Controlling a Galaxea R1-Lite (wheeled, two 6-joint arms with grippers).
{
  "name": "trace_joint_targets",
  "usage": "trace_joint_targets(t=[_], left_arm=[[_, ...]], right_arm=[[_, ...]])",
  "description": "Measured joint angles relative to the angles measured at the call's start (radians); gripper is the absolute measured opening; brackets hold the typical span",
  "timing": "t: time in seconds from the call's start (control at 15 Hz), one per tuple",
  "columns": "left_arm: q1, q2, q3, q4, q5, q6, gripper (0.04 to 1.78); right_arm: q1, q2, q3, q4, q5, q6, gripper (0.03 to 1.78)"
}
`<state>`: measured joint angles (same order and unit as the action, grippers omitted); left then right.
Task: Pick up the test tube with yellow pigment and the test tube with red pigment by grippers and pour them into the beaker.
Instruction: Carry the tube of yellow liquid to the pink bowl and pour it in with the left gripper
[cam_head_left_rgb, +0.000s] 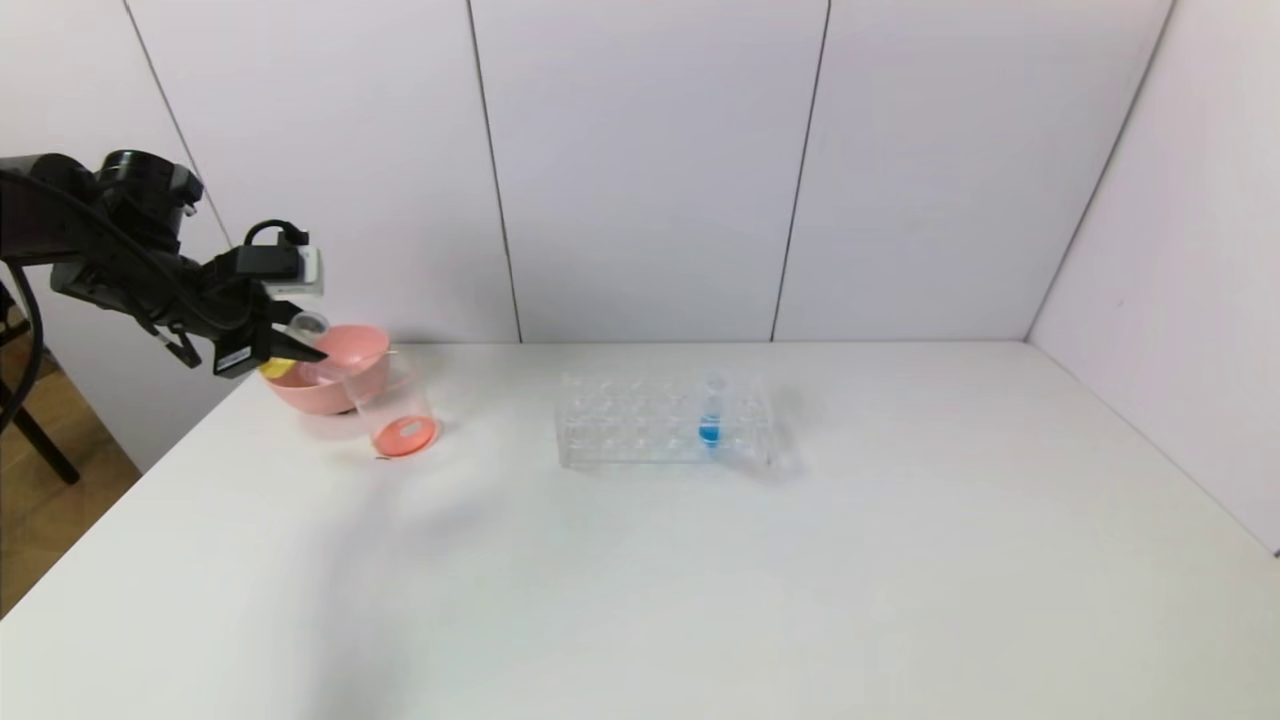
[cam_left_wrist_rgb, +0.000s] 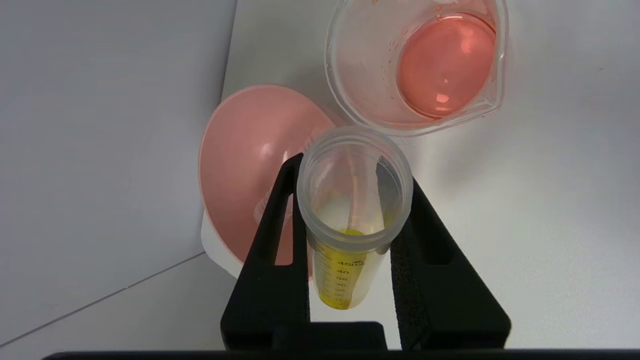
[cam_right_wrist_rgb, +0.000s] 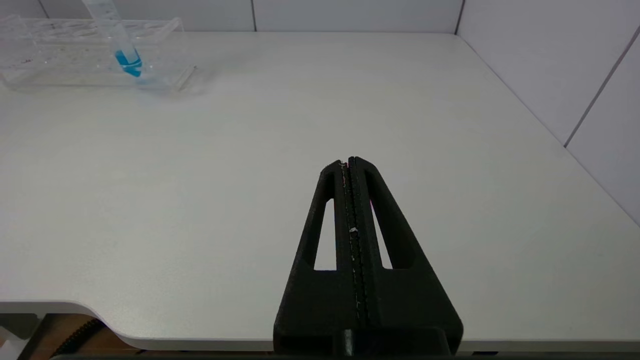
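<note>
The left tool (cam_left_wrist_rgb: 350, 240) fills the near edge of its wrist view, its two black fingers (cam_left_wrist_rgb: 272, 250) clamped on the yellow tube (cam_left_wrist_rgb: 350, 220), which sits between them with its open mouth facing toward the wrist camera. Yellow liquid reaches up the tube to about the top of the printed scale. In the head view this tool (cam_head_left_rgb: 290, 352) hangs above the far left corner of the counter (cam_head_left_rgb: 700, 580), over the near left side of the pink bowl (cam_head_left_rgb: 335, 385), with the tube (cam_head_left_rgb: 300, 345) tilted and its mouth pointing toward the beaker (cam_head_left_rgb: 395, 410).

The beaker stands upright on the counter, just right of and nearer than the bowl, close enough that I cannot tell whether they touch. A shallow layer of red-orange liquid (cam_left_wrist_rgb: 445, 65) covers its bottom. The tube's mouth is beside the beaker's rim, and nothing yellow shows in the beaker.

Well to the right, near the middle of the counter, stands the clear rack (cam_head_left_rgb: 665, 420), holding one tube of blue liquid (cam_head_left_rgb: 710, 415) in its right part.

The right tool (cam_right_wrist_rgb: 352, 162) is out of the head view; its own wrist view shows it low over the near right part of the counter, fingers pressed flat together with nothing between them. No red tube is visible.
</note>
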<state>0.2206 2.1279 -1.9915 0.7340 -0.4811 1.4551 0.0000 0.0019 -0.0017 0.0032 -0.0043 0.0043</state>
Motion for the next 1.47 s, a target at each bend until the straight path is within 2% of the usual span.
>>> trace_joint_targets(t=[0.33, 1.47], left_arm=[[-0.023, 0.005, -0.001, -0.009, 0.037, -0.006, 0.47], [-0.036, 0.006, -0.001, -0.012, 0.057, -0.006, 0.47]], right_arm=[[0.0, 0.0, 0.0, 0.0, 0.0, 0.0, 0.11], [0.0, 0.0, 0.0, 0.0, 0.0, 0.0, 0.11]])
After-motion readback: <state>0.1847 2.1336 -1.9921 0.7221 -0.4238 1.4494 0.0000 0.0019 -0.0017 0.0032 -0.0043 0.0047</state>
